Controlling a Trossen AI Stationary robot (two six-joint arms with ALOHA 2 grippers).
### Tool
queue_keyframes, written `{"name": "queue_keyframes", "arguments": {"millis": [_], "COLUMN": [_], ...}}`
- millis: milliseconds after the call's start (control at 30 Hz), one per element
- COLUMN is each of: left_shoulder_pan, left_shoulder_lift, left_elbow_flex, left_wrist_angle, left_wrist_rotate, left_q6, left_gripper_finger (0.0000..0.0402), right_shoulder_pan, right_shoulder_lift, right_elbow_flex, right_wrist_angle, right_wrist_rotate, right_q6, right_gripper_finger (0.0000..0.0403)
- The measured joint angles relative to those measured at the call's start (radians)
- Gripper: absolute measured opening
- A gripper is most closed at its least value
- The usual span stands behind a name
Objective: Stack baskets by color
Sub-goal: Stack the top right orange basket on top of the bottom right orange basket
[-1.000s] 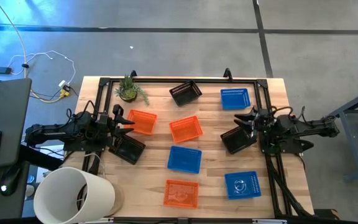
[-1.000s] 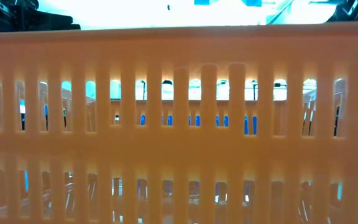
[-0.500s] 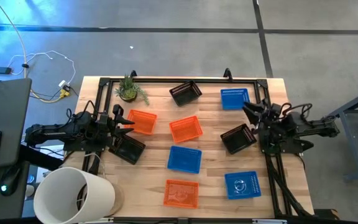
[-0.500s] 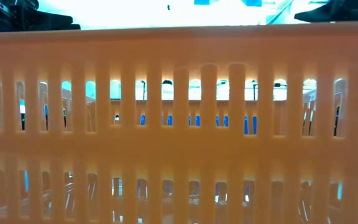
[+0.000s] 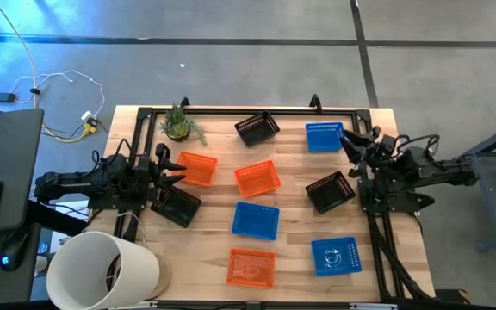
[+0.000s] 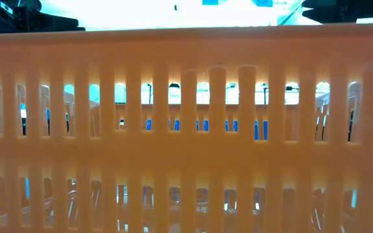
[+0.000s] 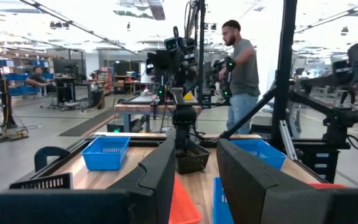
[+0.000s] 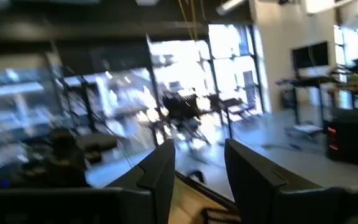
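Nine baskets lie apart on the wooden table. Orange ones are at the left [image 5: 198,168], in the centre [image 5: 257,178] and near the front [image 5: 251,267]. Blue ones sit at the far right [image 5: 325,136], in the centre [image 5: 256,220] and at the near right [image 5: 335,256]. Black ones rest at the far edge [image 5: 257,127], on the right [image 5: 331,191] and on the left [image 5: 176,205]. My left gripper [image 5: 176,168] [image 7: 196,177] stands open and level just left of the left orange basket. My right gripper [image 5: 350,140] [image 8: 194,171] is open, raised beside the far-right blue basket.
A big white bucket [image 5: 102,271] lies at the table's near left corner, and a small potted plant [image 5: 179,125] stands at the far left. A black frame rail [image 5: 248,110] runs along the far edge. The front orange basket's wall [image 6: 186,129] fills the low view. A person [image 7: 241,68] stands beyond the table.
My right gripper has risen from over the right black basket and swung toward the table's far edge, rolling as it went; it now sits by the far-right blue basket. The black basket has stayed where it was.
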Motion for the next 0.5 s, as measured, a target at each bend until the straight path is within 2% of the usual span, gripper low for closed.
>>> {"name": "queue_keyframes", "arguments": {"millis": [300, 500], "left_shoulder_pan": [0.0, 0.0], "left_shoulder_lift": [0.0, 0.0], "left_elbow_flex": [0.0, 0.0], "left_wrist_angle": [0.0, 0.0], "left_wrist_rotate": [-0.001, -0.004], "left_q6": [-0.013, -0.016], "left_gripper_finger": [0.0107, 0.0107], "right_shoulder_pan": [-0.015, -0.116], "right_shoulder_lift": [0.27, 0.443], "right_elbow_flex": [0.267, 0.429], "right_wrist_angle": [-0.341, -0.545], "right_wrist_rotate": [0.09, 0.048], "right_q6": [0.109, 0.18], "right_gripper_finger": [0.0128, 0.0128]}}
